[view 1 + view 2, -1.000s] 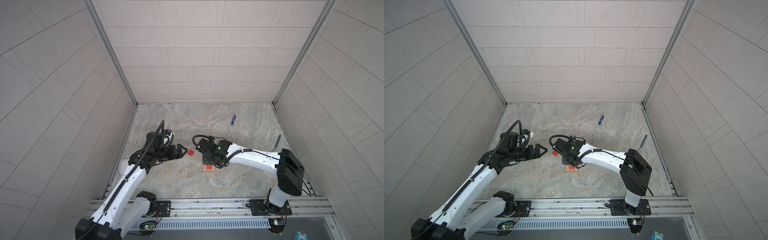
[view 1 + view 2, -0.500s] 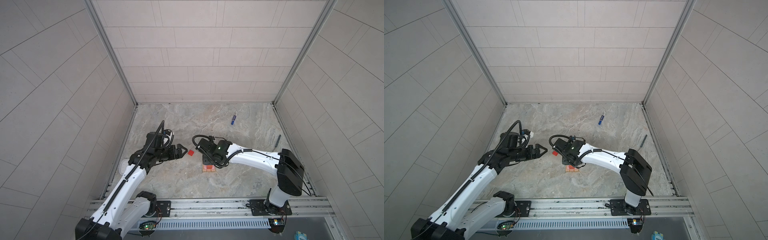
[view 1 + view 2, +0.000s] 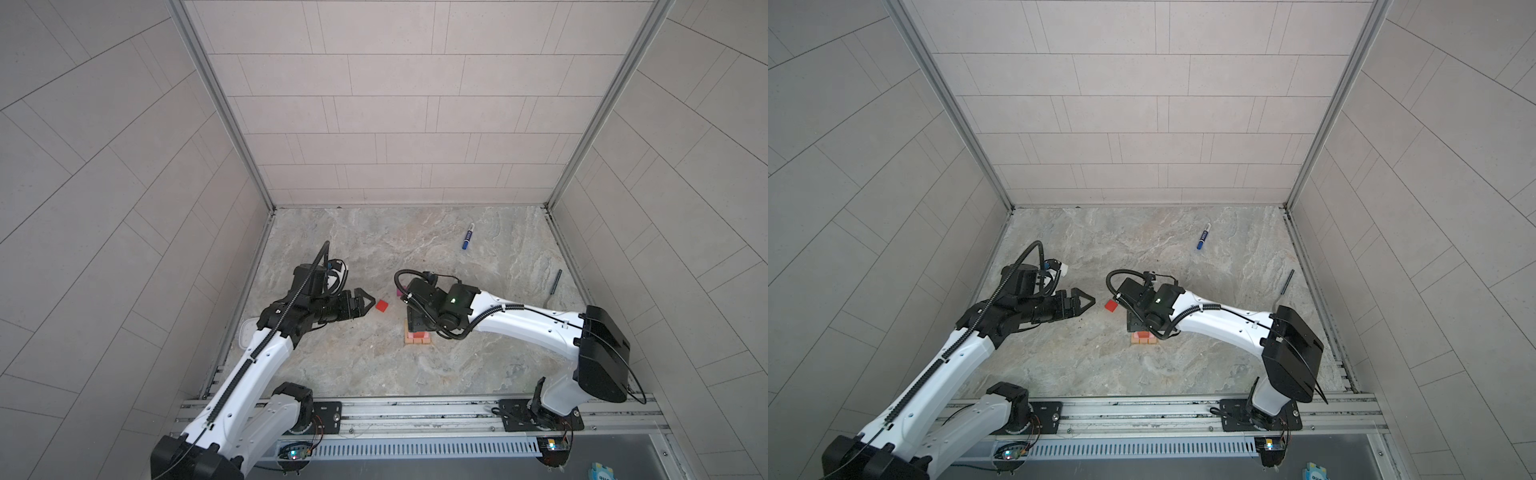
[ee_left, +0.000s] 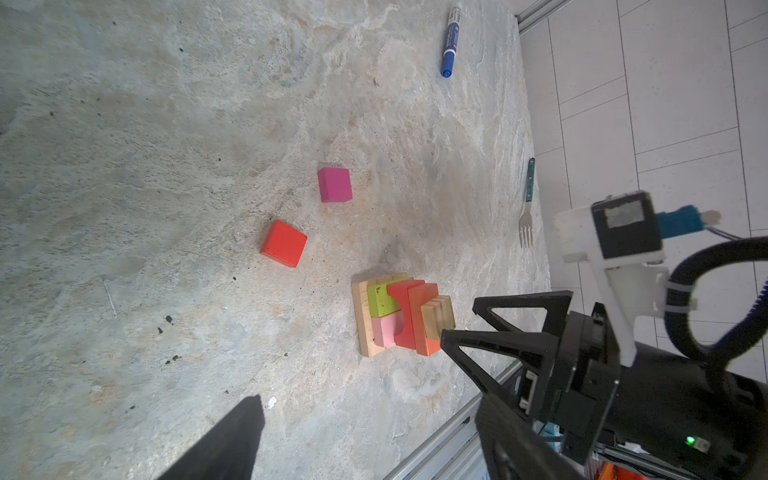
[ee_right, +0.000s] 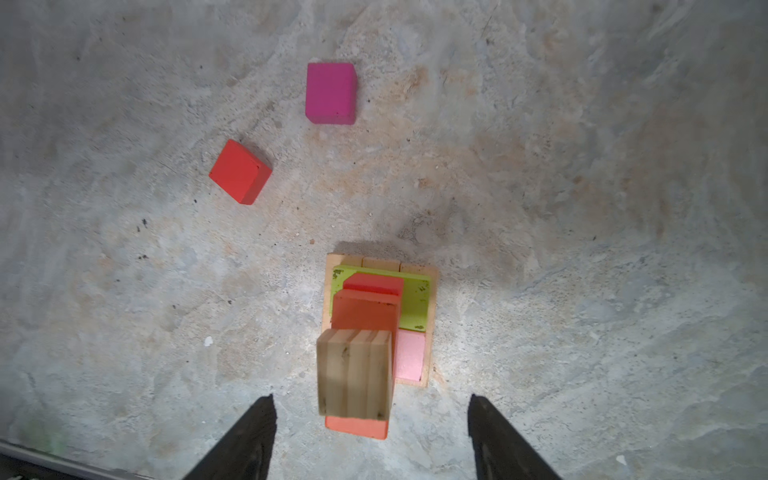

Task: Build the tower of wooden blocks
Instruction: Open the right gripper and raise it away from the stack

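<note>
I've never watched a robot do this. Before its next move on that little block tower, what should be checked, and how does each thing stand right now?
1. The right end effector clear of the tan block: ok, jaws apart on either side, not touching it.
2. The tan block flat on the orange brick: ok, it rests on top.
3. The left end effector empty: ok, open, pointing at the red cube.
4. The red cube free to pick: ok, alone on the table.
5. The magenta cube free: ok, lying alone too.
6. The blue marker and the fork out of the way: ok, far off.
</note>
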Robot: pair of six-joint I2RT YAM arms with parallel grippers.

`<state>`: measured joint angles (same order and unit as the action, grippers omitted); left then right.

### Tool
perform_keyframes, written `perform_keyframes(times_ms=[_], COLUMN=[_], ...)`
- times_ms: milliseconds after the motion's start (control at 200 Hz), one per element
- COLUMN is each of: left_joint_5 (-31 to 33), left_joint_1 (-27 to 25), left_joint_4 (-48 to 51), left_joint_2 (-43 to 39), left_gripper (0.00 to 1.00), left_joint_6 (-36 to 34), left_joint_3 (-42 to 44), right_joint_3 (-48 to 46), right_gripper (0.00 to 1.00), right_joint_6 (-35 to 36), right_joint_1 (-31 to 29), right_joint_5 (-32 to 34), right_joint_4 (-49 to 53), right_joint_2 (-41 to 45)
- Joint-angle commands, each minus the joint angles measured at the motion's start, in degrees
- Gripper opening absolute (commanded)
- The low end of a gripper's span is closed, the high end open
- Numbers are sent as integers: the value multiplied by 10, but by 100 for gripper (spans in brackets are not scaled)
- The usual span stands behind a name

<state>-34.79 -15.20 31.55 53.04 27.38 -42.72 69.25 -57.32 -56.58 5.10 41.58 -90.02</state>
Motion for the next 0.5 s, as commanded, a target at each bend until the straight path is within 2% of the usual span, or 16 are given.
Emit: perform_keyframes(times_ms=[0,285,495], left_joint_5=[5,22,69], left_joint_1=[-3,-3,-10], left_joint_4=[8,12,43], left_joint_2=[3,38,74], left_gripper=[87,87,87], left_joint_6=[-9,-8,-8], left_joint_3=[0,-1,-20], right_joint_3=[-6,-15,-32], right_gripper=[82,89,92], right_joint_6=[27,92,161], right_joint_1=[2,24,43], right_joint_5=[8,26,36], right_joint_4=[-10,-3,-16], right_joint_2=[25,64,103])
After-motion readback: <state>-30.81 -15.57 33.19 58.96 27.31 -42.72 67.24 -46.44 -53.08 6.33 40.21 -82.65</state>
